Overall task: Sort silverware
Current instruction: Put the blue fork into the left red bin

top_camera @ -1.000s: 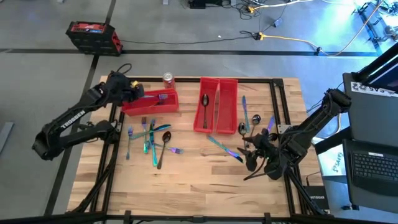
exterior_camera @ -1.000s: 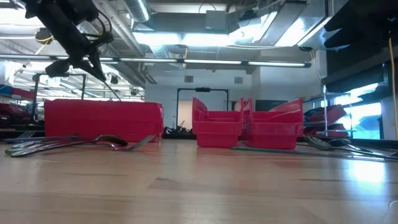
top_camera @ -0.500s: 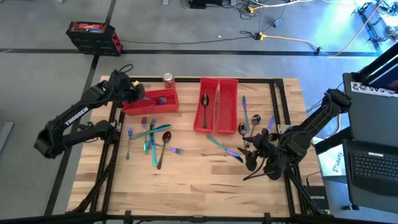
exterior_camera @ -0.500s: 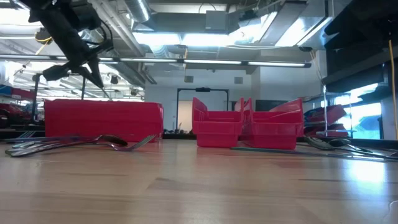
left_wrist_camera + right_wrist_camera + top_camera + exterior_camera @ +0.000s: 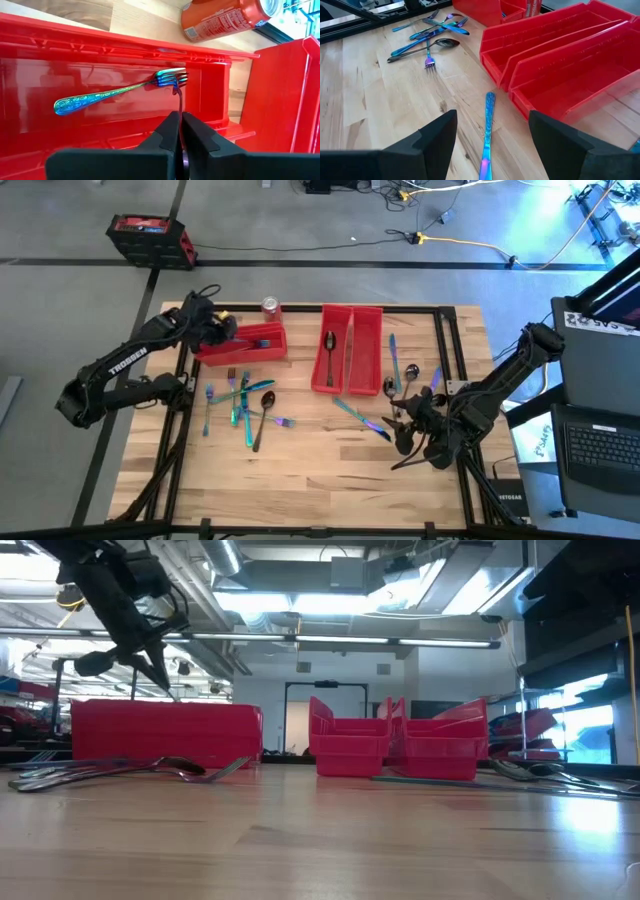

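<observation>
A: Where is the fork (image 5: 120, 90) lying?
B: Lengthwise inside the red bin (image 5: 50, 45), tines facing the soda can (image 5: 225, 17). The left gripper (image 5: 179, 131) is hovering, pinched shut, empty; right gripper (image 5: 487, 137) is gaping wide.

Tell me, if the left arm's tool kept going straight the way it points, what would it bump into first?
Probably the fork lying in the red bin: the shut left tool points right at it; depth is unclear.
</observation>
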You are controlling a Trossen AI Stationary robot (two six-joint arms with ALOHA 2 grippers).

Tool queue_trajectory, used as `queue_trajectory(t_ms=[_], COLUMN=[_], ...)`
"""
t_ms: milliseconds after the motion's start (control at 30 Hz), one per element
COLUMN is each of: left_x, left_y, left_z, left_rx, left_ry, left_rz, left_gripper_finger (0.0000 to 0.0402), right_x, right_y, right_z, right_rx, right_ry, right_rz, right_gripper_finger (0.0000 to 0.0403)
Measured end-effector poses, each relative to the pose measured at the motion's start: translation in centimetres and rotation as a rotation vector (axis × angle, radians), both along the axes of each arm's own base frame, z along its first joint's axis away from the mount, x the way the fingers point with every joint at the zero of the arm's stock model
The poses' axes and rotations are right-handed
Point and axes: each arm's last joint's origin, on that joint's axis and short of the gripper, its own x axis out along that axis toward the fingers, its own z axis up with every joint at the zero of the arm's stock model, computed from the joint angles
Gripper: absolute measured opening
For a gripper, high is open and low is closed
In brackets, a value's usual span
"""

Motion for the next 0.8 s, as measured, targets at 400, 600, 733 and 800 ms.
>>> queue_trajectory(t_ms=[400,600,733,800], left_x=[-0.1,-0.4,-0.8,-1.0], left_y=[-0.1,-0.3,-0.7,-0.7], left_z=[-0.1,-0.5,-1.0,-1.0], left_rx=[-0.016,-0.006,-0.027,-0.017], left_ry=[0.0,0.106,0.217,0.249], left_rz=[0.02,-0.048,-0.063,-0.065], left_gripper_finger=[0.0063,0.0077,0.0077,0.0077], right_x=[0.0,-0.1,-0.2,-0.3], right_y=[0.0,-0.1,-0.2,-0.2], right_z=[0.0,-0.3,-0.7,-0.9], right_rx=[-0.004,-0.01,-0.007,0.0], right_ry=[0.002,0.007,0.016,0.02], right_rz=[0.001,0.001,-0.001,-0.006], right_gripper_finger=[0.0232,0.0232,0.0232,0.0232])
